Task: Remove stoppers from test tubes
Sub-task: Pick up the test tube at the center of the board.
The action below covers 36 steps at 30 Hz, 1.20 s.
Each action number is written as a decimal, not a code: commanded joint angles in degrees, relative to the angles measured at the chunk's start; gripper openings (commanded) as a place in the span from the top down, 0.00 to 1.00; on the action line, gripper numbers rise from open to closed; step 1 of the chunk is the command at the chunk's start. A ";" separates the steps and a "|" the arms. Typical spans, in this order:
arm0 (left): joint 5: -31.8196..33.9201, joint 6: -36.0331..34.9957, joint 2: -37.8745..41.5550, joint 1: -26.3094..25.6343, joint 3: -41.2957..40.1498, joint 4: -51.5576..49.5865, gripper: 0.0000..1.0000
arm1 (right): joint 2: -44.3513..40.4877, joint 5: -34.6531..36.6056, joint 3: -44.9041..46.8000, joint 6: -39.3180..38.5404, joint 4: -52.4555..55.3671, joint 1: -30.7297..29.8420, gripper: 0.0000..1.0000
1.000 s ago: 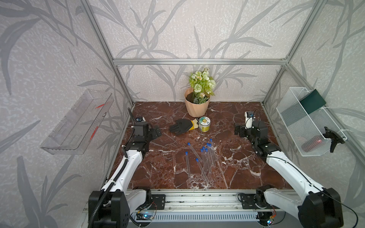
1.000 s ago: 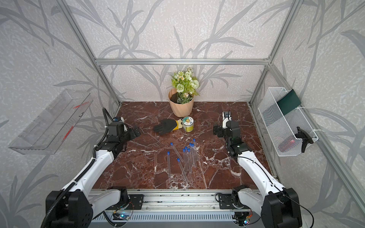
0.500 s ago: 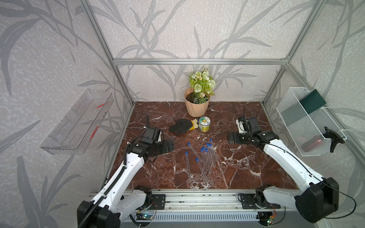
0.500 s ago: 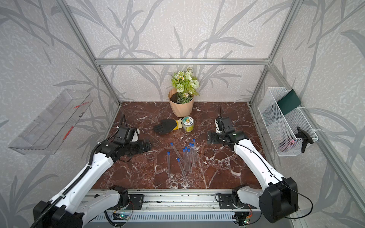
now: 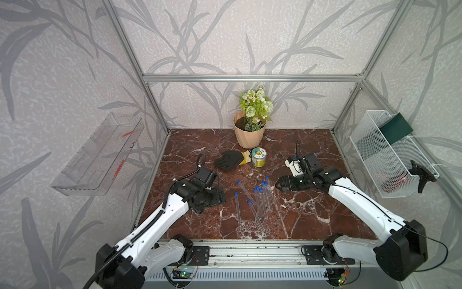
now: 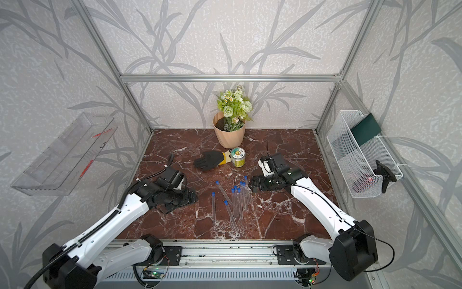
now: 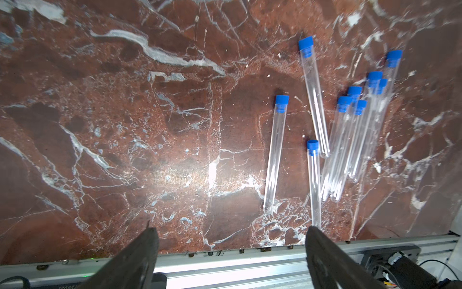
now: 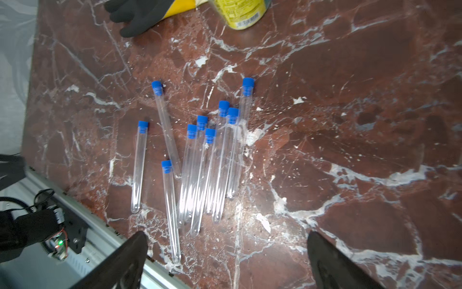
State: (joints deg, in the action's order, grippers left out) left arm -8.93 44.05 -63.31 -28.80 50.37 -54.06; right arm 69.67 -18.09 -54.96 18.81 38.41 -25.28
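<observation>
On veined marble lie clear test tubes with blue stoppers.

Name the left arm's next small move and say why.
Probably lower the left gripper onto the lone test tube nearest it and grip its clear body. Every tube lies flat with its blue stopper in, the left gripper is open and empty, and this tube lies apart from the cluster, so it looks easiest to take cleanly.

Clear, seemingly plastic test tubes with matt blue stoppers lie on a glossy marble-look tabletop.
</observation>
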 commanded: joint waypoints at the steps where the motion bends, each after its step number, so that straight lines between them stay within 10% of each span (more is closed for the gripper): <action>1: 1.15 0.05 -4.87 -0.30 3.36 1.06 0.13 | -3.42 -6.51 2.23 1.73 -5.98 -0.56 0.01; 36: 5.27 -2.13 -25.64 -9.18 8.10 4.98 0.25 | -3.48 -4.76 4.33 4.33 -6.21 -0.43 0.01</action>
State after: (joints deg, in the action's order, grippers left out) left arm -5.98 40.49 -88.33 -36.82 56.88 -48.82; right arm 66.61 -23.57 -49.63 23.94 31.53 -25.61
